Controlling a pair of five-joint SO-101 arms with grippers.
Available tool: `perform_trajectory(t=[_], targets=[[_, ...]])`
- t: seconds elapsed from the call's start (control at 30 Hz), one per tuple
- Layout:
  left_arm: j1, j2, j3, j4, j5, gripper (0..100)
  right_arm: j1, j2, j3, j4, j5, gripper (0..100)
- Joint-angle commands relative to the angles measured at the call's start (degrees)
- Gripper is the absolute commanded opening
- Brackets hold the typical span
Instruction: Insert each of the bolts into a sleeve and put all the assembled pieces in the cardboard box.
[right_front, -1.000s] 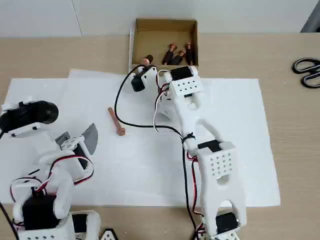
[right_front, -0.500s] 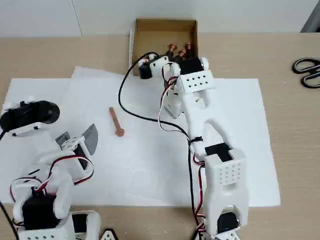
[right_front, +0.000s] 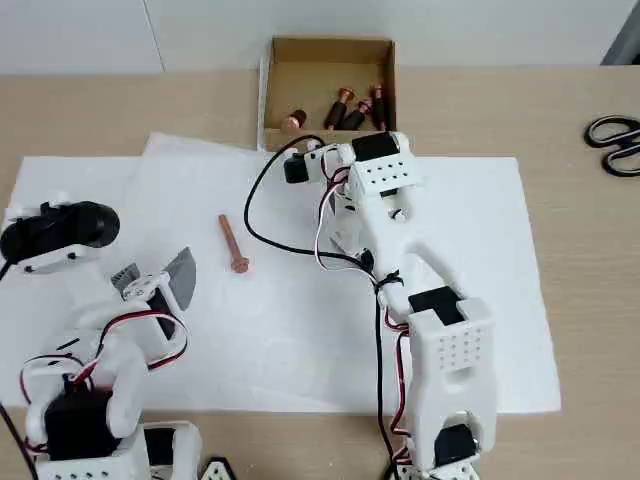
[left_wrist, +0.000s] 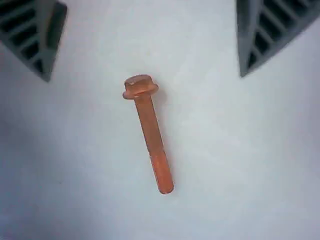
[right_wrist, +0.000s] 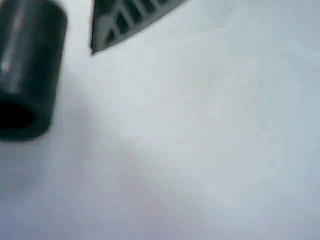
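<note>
A copper bolt lies loose on the white paper. My left gripper hangs over it, open, with grey fingers on either side of the bolt's head. The cardboard box at the table's far edge holds several assembled pieces; one lies in its near left corner. My right gripper is just in front of the box, over the paper, closed on a dark sleeve. One of its fingers shows beside the sleeve.
The white paper sheet covers the middle of the wooden table. Black scissors lie at the far right. A black cable loops from the right arm over the paper near the bolt. A black cylinder on a white mount sits at the left edge.
My right gripper moved toward the box and pulled back over the paper. The left arm has kept still.
</note>
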Motion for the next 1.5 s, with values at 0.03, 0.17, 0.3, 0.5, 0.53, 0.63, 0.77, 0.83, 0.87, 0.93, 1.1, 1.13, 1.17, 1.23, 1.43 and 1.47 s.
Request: perform_trajectory(t=[0.03,0.17,0.3,0.5,0.53,0.63,0.77,0.83,0.87,0.93,1.1,1.13,1.17,1.23,1.43,1.47], targets=[[0.09,0.18,-0.13,-1.23,-0.44,23,-0.92,-4.18,-0.35,-1.54,-0.44,29.6],[0.09,0.18,-0.13,-1.23,-0.44,23,-1.71,-4.00,-0.26,-3.12,-0.62,29.6],[0.09,0.18,-0.04,-1.23,-0.44,23,-2.86,-3.91,0.00,-3.38,-0.70,29.6],[0.09,0.18,-0.04,-1.23,-0.44,23,-2.68,1.10,-0.09,-3.47,-0.70,29.6],[0.09,0.18,-0.04,-1.23,-0.44,23,-2.59,1.89,-0.09,-3.47,-0.70,29.5],[0.09,0.18,-0.04,-1.23,-0.44,23,-1.98,3.30,-0.35,-4.35,-0.79,27.5],[0.09,0.18,-0.04,-1.23,-0.44,23,-1.19,3.56,-0.35,-5.05,-0.79,19.2],[0.09,0.18,-0.04,-1.23,-0.44,23,-1.01,3.65,-0.35,-4.97,-0.79,18.6],[0.09,0.18,-0.04,-1.23,-0.44,23,-0.92,3.65,-0.35,-4.88,-0.79,18.5],[0.09,0.18,-0.04,-1.23,-0.44,23,-0.84,3.65,-0.35,-4.62,-0.70,18.3],[0.09,0.18,-0.04,-1.23,-0.44,23,-0.84,3.65,-0.35,-4.35,-0.62,18.2],[0.09,0.18,-0.04,-1.23,-0.44,23,-0.84,3.47,-0.35,-4.00,-0.62,17.9],[0.09,0.18,-0.04,-1.23,-0.44,23,-0.84,3.47,-0.35,-3.74,-0.53,16.5],[0.09,0.18,-0.04,-1.23,-0.44,23,-0.84,3.38,-0.35,-3.74,-0.53,11.8],[0.09,0.18,-0.04,-1.23,-0.44,23,-0.84,3.12,-0.44,-3.82,-0.53,0.8],[0.09,0.18,-0.13,-1.23,-0.44,23,-0.84,3.12,-1.05,-3.74,-0.53,0.5]])
